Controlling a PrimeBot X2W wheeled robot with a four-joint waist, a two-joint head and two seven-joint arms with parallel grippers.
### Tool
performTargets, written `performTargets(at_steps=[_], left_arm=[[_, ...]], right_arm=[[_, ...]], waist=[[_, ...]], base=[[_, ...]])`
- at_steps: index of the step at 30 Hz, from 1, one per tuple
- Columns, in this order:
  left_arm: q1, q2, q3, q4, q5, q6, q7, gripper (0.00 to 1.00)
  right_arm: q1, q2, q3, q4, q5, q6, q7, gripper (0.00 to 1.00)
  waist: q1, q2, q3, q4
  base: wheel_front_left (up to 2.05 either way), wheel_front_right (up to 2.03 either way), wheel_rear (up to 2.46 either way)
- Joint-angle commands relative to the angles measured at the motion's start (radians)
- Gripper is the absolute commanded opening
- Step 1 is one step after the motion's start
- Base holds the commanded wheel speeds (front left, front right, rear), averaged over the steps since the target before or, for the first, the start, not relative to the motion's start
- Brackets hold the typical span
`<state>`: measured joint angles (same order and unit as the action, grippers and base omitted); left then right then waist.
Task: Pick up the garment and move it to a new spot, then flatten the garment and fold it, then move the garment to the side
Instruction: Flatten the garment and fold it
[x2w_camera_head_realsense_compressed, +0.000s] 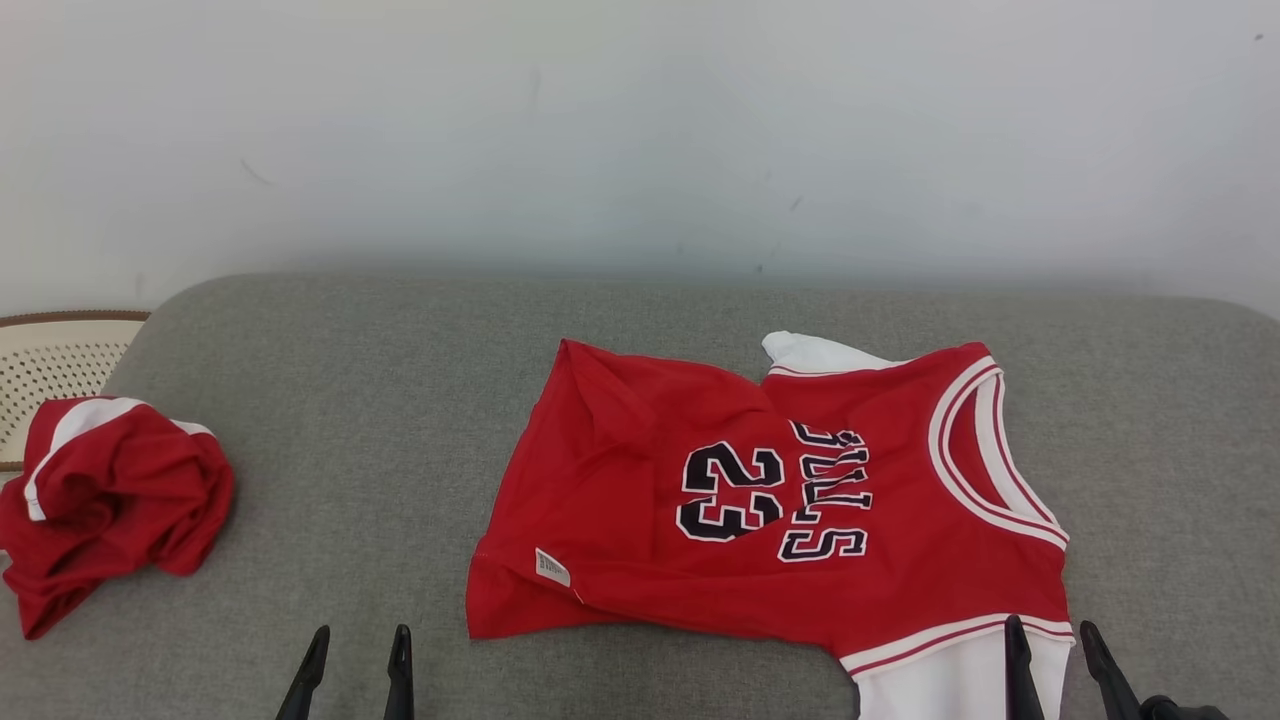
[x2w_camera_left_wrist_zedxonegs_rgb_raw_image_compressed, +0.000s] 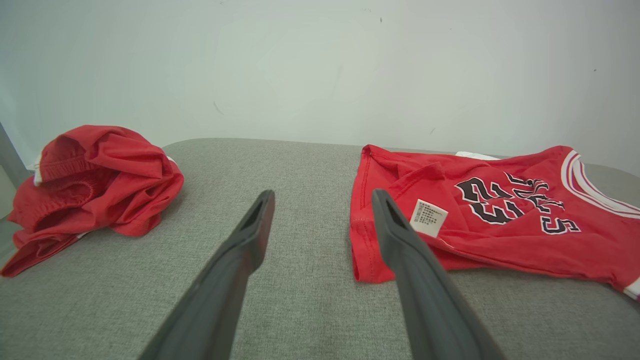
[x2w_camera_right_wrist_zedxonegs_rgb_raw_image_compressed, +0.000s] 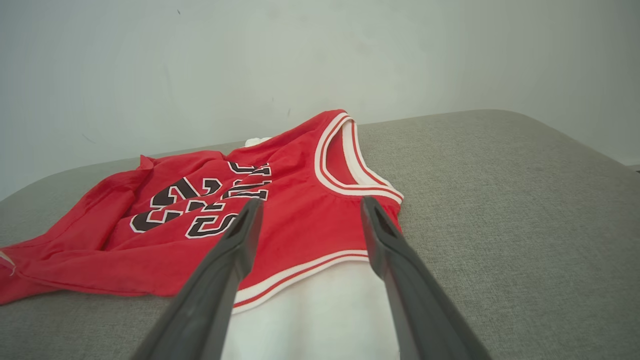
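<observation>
Pale, bare wall (x2w_camera_head_realsense_compressed: 640, 120) stood behind a grey fabric-covered surface (x2w_camera_head_realsense_compressed: 350, 400). The red jersey (x2w_camera_head_realsense_compressed: 640, 520) lay front-up on the middle and right of that surface, mostly spread out, with some creases and a folded-over patch at its far left corner. Its long axis ran across the surface, roughly parallel to the near edge. The white-trimmed collar (x2w_camera_head_realsense_compressed: 985, 450) pointed toward the right edge and the hem toward the left, so the "23" and the lettering lay sideways. A white care label (x2w_camera_head_realsense_compressed: 552, 567) showed by the near hem corner.

Left jaws stood apart and held nothing. They sat by the near edge, just left of the jersey's near hem corner, above bare grey fabric. Right jaws stood apart too, also holding nothing. They sat over the white sleeve (x2w_camera_head_realsense_compressed: 940, 690) at the jersey's near right end, the white cloth and its red-and-white trim showing between them. They did not touch the cloth.

A second red garment (x2w_camera_head_realsense_compressed: 120, 500) sat crumpled by the left edge, well apart from the jersey.
</observation>
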<state>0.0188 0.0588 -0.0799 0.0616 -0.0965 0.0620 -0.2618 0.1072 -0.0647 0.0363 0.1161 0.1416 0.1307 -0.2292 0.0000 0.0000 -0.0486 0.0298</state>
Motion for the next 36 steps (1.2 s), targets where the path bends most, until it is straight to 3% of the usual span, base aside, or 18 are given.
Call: performTargets(at_steps=[1, 36], left_arm=[[0.006, 0.005, 0.002, -0.001, 0.003, -0.004, -0.003, 1.0], [-0.008, -0.001, 0.013, -0.001, -0.012, -0.018, -0.003, 1.0]], right_arm=[[-0.01, 0.003, 0.003, 0.003, -0.01, 0.0, -0.006, 1.0], [-0.02, 0.01, 0.006, 0.024, -0.018, 0.0, 0.016, 1.0]], waist=[[0.0, 0.0, 0.001, 0.001], [0.0, 0.0, 0.011, -0.022]], base=[[0.0, 0.0, 0.0], [0.0, 0.0, 0.0]])
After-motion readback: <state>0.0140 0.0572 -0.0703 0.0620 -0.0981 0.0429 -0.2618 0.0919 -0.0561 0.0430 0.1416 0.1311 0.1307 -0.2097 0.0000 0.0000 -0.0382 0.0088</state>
